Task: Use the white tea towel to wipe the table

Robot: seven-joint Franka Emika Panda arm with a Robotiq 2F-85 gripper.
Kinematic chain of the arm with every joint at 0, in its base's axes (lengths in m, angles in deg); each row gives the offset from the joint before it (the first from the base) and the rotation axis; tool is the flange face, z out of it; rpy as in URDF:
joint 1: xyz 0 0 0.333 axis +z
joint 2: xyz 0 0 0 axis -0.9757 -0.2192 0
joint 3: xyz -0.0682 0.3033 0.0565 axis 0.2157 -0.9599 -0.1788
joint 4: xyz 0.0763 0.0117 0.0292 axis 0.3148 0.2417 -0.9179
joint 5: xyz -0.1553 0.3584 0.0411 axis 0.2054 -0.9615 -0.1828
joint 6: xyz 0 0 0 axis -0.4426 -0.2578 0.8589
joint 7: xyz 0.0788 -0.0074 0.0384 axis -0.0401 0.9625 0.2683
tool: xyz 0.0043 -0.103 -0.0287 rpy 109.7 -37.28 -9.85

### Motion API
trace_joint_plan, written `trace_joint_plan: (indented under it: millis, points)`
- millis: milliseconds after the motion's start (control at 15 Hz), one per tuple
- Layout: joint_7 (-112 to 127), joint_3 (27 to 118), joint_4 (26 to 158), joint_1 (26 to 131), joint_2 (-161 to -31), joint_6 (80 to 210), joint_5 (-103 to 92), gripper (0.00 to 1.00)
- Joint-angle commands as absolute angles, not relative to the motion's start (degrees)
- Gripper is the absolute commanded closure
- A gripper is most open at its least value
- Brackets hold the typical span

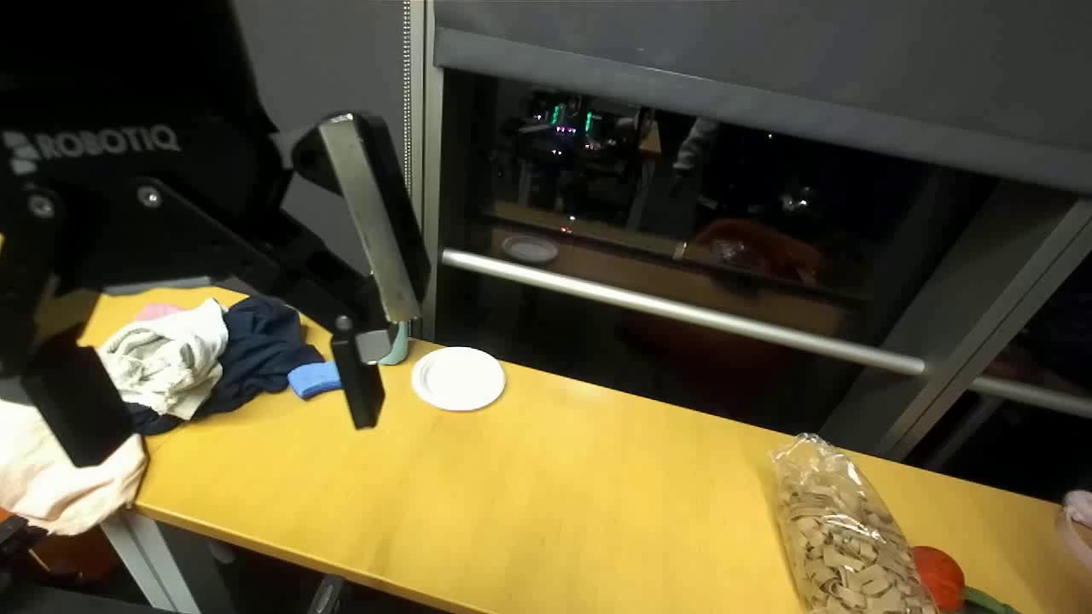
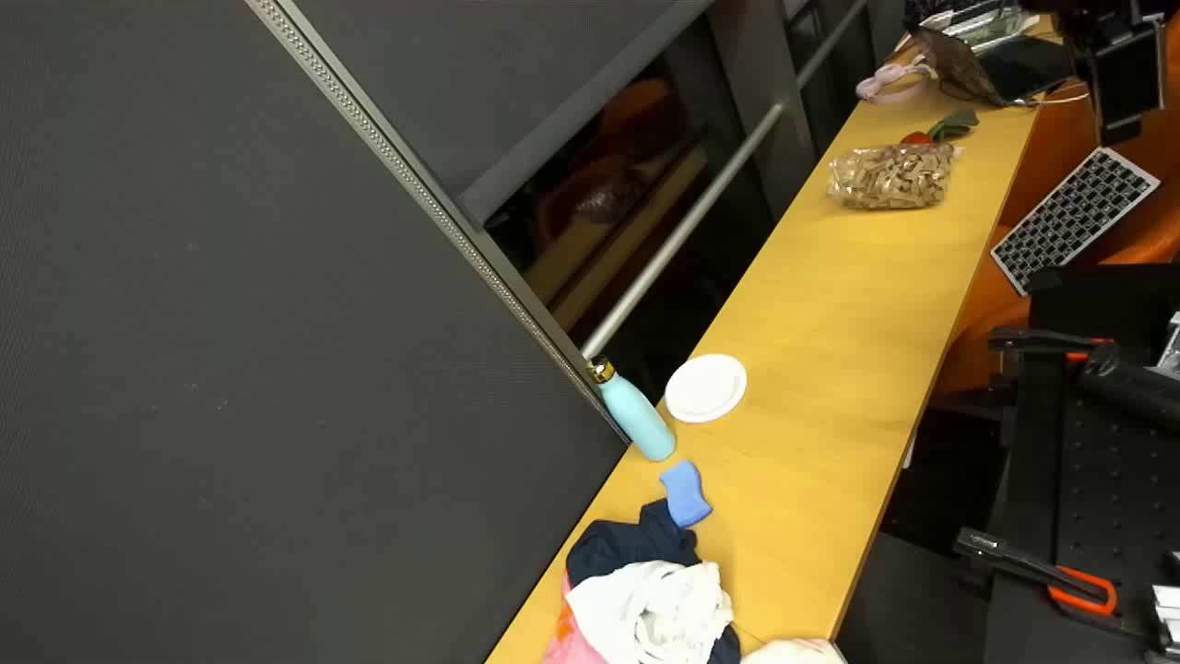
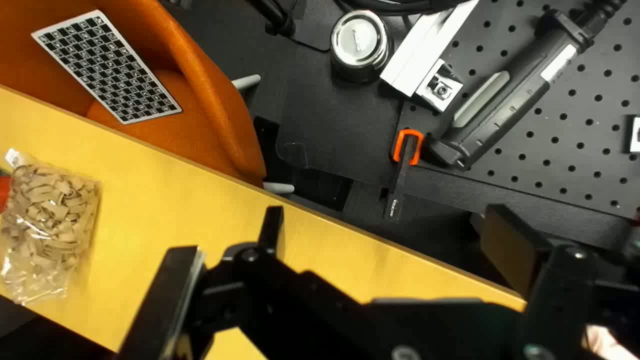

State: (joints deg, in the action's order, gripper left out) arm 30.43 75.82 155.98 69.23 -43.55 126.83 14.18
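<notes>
The white tea towel lies bunched on a dark navy cloth at one end of the yellow table. In an exterior view, the towel also shows near the bottom edge, on the same pile. My gripper is open, with nothing between its fingers, and appears in front of the pile in the other exterior view. In the wrist view, the gripper has its fingers wide apart over the table's edge. The white towel cannot be made out in the wrist view; a pale patch at lower right is too small to tell.
A blue sponge, a light-blue bottle and a white plate stand along the window side near the pile. A peach cloth hangs at the table corner. A pasta bag and a red vegetable lie farther along.
</notes>
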Motion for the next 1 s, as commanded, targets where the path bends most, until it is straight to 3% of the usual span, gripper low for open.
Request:
trace_joint_plan:
  millis: [0, 267, 467, 800, 933]
  points:
    - [30.14, 76.36, 155.88, 69.86, -43.51, 126.58, 14.48, 0.0]
    - [30.13, 76.36, 155.88, 69.86, -43.51, 126.58, 14.48, 0.0]
    - [34.24, 82.33, 155.49, 67.45, -52.38, 140.94, 19.2, 0.0]
    - [51.75, 91.63, 147.64, 76.25, -69.09, 162.81, 8.02, 0.0]
    - [60.42, 97.87, 144.06, 86.4, -74.95, 165.32, -2.05, 0.0]
